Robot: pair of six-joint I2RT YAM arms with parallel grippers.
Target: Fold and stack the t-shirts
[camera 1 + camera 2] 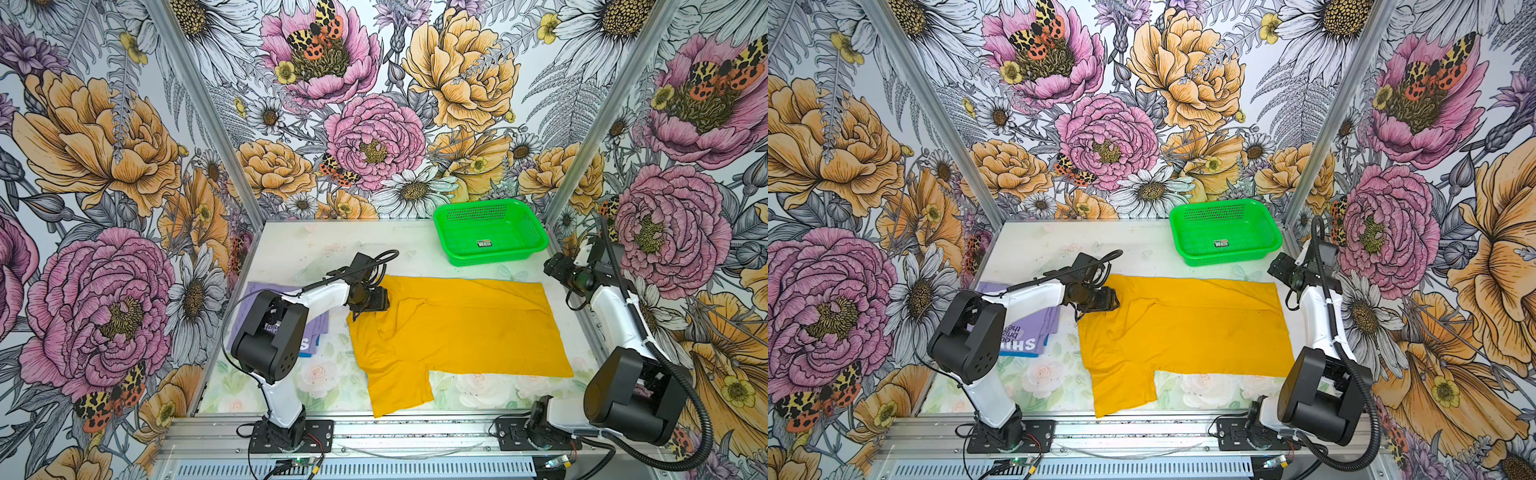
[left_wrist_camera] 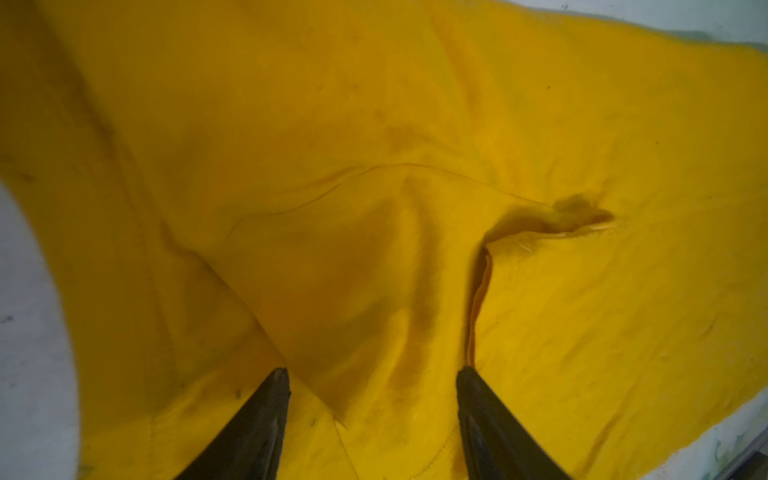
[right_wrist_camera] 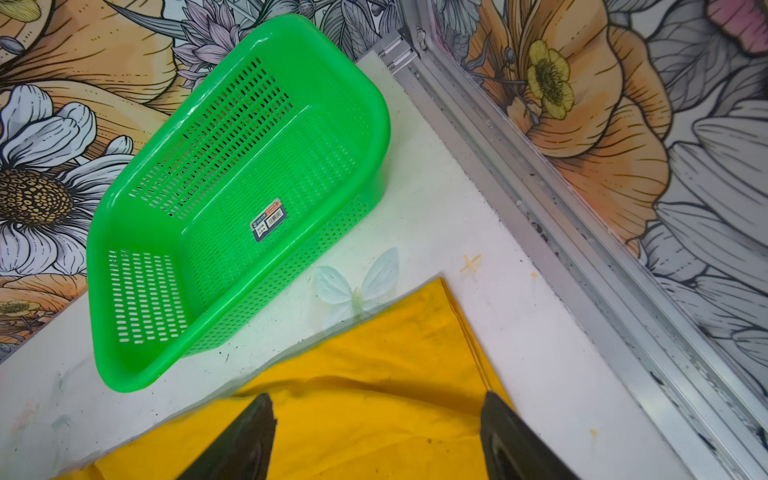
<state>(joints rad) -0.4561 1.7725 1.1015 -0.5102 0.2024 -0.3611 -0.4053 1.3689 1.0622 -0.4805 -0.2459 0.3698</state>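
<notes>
Three tees show in both top views. The yellow tee lies spread at the middle of the bench. Its body is flat, one sleeve points to 6 o'clock, and its 10 o'clock part is creased. The lavender tee, printed with text, lies folded at 9 o'clock, partly hidden by the left arm. Only a thin edge of the blue tee peeps from beneath it. A green basket stands at 1 o'clock, apart from the yellow tee. The left claw hangs over the yellow tee's 10 o'clock corner. The right claw hovers at 2 o'clock, just off the tee's far right corner.

In the left wrist view, the left claw has its fingers well apart. Wrinkled yellow cloth with a raised ridge and a folded edge lies between them, and nothing is pinched. Whether the tips touch the cloth I cannot tell.

In the right wrist view, the right claw gapes wide and empty above a corner of the yellow tee. The basket stands beyond that corner, with a sticker inside.
</notes>
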